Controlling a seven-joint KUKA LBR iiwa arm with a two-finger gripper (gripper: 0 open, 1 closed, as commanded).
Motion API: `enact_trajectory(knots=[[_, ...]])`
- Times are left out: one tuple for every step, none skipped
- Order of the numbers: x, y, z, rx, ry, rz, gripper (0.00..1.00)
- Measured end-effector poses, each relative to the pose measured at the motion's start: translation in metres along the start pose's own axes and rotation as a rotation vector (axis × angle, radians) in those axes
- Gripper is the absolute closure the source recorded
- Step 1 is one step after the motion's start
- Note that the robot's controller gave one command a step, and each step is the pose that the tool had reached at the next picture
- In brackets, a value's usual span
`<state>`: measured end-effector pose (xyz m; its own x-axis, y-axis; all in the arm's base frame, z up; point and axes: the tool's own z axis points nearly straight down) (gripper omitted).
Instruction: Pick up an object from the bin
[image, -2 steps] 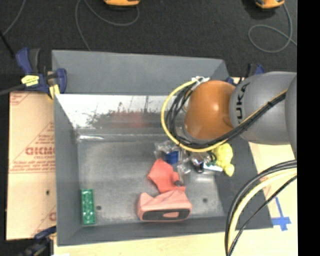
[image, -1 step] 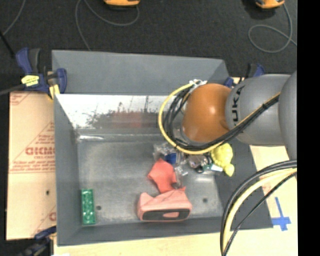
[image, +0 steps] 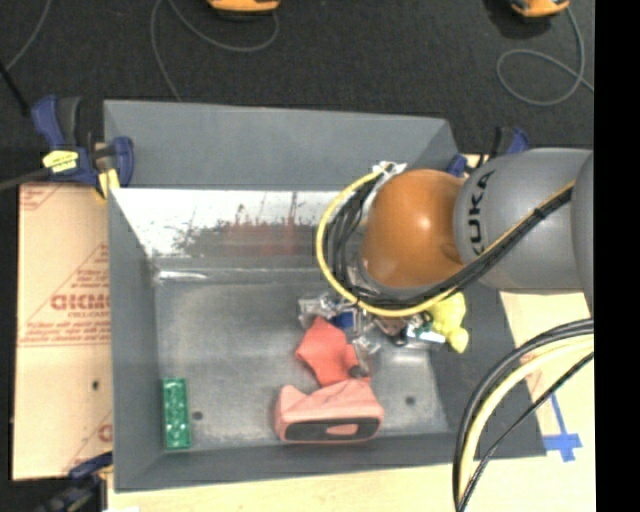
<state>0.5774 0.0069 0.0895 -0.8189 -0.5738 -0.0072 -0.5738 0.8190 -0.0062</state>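
1. Whether the jaws are spread or pressed together cannot be told from here: the gripper (image: 352, 336) hangs low in the bin (image: 135, 330), right of centre in the frame, and the arm's rounded orange cover (image: 410, 240) with its loops of cable sits over most of it.
2. Nothing can be seen pinched in the gripper, so the pick looks not yet made. In my judgement the arm is down at the level of the objects, with the grasp and the lift left to do.
3. Closest to the gripper is a red lump (image: 322, 350), lying on the bin floor just below and left of it, at or near touching. It has blunt corners and a matte, soft-looking surface, perhaps foam or folded cloth, and is the likeliest candidate for the pick.
4. Just below the red lump, near the bin's front wall, lies a pink shoe (image: 330, 412), on its side, with a dark oval patch along its lower edge. It looks rubbery and smooth.
5. A yellow toy (image: 452, 322) peeks out at the right of the gripper, glossy like plastic; its full shape is hidden by the arm.
6. Well apart from all this, in the lower left corner of the bin, a flat green strip (image: 176, 412) lies upright in the frame, its face studded with small bumps.
7. The bin itself is dull grey metal, its back wall scuffed and marked with red-brown streaks.
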Motion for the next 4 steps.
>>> enact_trajectory(knots=[[0.0038, 0.0095, -0.0032, -0.003, 0.001, 0.200, 1.00], [0.0038, 0.0095, -0.0032, -0.004, 0.001, 0.201, 1.00], [0.0038, 0.0096, -0.0032, -0.004, 0.001, 0.202, 1.00], [0.0038, 0.0096, -0.0032, -0.004, 0.001, 0.203, 1.00]])
